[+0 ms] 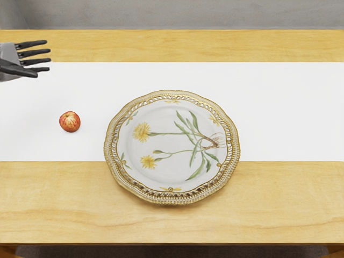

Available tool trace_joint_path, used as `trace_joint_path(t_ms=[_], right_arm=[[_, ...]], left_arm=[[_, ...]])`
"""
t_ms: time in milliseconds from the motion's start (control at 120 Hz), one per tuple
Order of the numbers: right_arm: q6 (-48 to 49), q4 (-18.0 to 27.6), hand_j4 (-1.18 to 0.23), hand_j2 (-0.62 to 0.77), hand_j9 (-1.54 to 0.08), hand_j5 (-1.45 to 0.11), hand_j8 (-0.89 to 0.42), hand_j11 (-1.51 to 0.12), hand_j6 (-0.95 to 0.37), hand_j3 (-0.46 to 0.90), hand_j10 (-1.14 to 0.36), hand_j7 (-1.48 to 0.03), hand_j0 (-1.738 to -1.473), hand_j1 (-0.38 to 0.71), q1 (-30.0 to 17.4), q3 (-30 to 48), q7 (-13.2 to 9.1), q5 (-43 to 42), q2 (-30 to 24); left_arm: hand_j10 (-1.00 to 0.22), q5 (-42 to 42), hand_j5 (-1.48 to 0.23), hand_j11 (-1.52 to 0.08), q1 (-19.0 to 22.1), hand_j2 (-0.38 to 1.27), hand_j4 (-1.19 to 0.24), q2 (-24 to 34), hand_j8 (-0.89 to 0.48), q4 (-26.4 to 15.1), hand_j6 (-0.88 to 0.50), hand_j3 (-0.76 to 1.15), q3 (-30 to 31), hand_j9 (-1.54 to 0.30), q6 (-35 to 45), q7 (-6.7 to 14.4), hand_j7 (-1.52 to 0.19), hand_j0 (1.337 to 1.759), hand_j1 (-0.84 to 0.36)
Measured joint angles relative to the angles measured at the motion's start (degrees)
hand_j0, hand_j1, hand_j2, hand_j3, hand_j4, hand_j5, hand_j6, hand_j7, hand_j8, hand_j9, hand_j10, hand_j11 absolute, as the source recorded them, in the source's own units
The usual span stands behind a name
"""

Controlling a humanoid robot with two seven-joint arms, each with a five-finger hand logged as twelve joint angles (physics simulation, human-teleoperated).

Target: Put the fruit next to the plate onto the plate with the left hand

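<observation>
- One round apple (pixel 70 121), no long axis, lies left of the plate (pixel 111 141), apart from it.
- My left hand (pixel 21 59): fingers spread, holding nothing, at the counter's (pixel 172 215) far-left edge.

Open runner (pixel 269 107) between left hand (pixel 21 59) and apple (pixel 70 121); plate (pixel 111 142) (apparently shallow) just beyond.

Looks like a home dining setting, in a simulator's clean render. Suggested by a pale wooden table (pixel 172 209) with a white runner (pixel 279 107) along its length and a fine plate (pixel 231 134) (pierced gilt rim, painted yellow flowers), a small apple (pixel 70 121) beside it. Plain grey beyond the far edge.
</observation>
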Motion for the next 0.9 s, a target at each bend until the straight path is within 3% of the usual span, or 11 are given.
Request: trace_joint_path(t_ms=[250,433,500,592,750,800,900], right_arm=[[-0.17,0.00,0.00,0.00,0.00,0.00,0.00,0.00,0.00,0.00,0.00,0.00,-1.658,-0.35,-0.64,0.05,0.00,0.01,0.00],[-0.21,0.00,0.00,0.00,0.00,0.00,0.00,0.00,0.00,0.00,0.00,0.00,-1.658,-0.35,-0.82,0.05,0.00,0.01,0.00],[-0.22,0.00,0.00,0.00,0.00,0.00,0.00,0.00,0.00,0.00,0.00,0.00,-1.658,-0.35,-0.83,0.05,0.00,0.01,0.00],[-0.22,0.00,0.00,0.00,0.00,0.00,0.00,0.00,0.00,0.00,0.00,0.00,-1.658,-0.35,-0.84,0.06,0.00,0.01,0.00],[-0.22,0.00,0.00,0.00,0.00,0.00,0.00,0.00,0.00,0.00,0.00,0.00,-1.658,-0.35,-0.85,0.05,0.00,0.01,0.00],[-0.22,0.00,0.00,0.00,0.00,0.00,0.00,0.00,0.00,0.00,0.00,0.00,-1.658,-0.35,-0.85,0.05,0.00,0.01,0.00],[-0.22,0.00,0.00,0.00,0.00,0.00,0.00,0.00,0.00,0.00,0.00,0.00,-1.658,-0.35,-0.85,0.05,0.00,0.01,0.00]], left_arm=[[-0.01,2.26,-0.02,-0.02,-0.27,0.00,-0.01,-2.47,-0.01,3.42,-0.01,0.00,-0.48,-0.02,0.00,0.08,-0.02,1.658,0.33],[-0.02,16.66,-0.02,-0.02,-5.94,0.00,-0.02,-3.35,-0.01,3.91,-0.02,0.00,-0.66,-0.02,0.00,0.19,-0.02,1.658,0.33],[-0.03,20.20,-0.03,-0.03,-16.46,0.00,-0.03,-0.20,-0.03,0.65,-0.03,0.00,6.45,-0.03,0.02,0.07,-0.03,1.658,0.32],[-0.06,22.62,-0.07,-0.07,-20.23,0.01,-0.06,8.42,-0.06,-10.42,-0.06,0.00,15.28,-0.07,0.00,-0.21,-0.07,1.658,0.28],[-0.09,24.03,-0.11,-0.11,-32.49,0.02,-0.09,5.41,-0.09,-22.25,-0.09,0.00,35.05,-0.11,4.41,-0.80,-0.11,1.658,0.25],[-0.09,24.49,-0.12,-0.12,-36.62,0.02,-0.09,2.37,-0.09,-24.64,-0.09,0.00,41.71,-0.12,8.71,-2.23,-0.12,1.658,0.24],[-0.12,24.98,-0.16,-0.16,-38.53,0.02,-0.12,-1.72,-0.12,-27.04,-0.12,0.00,52.38,-0.16,17.58,-4.81,-0.16,1.658,0.20]])
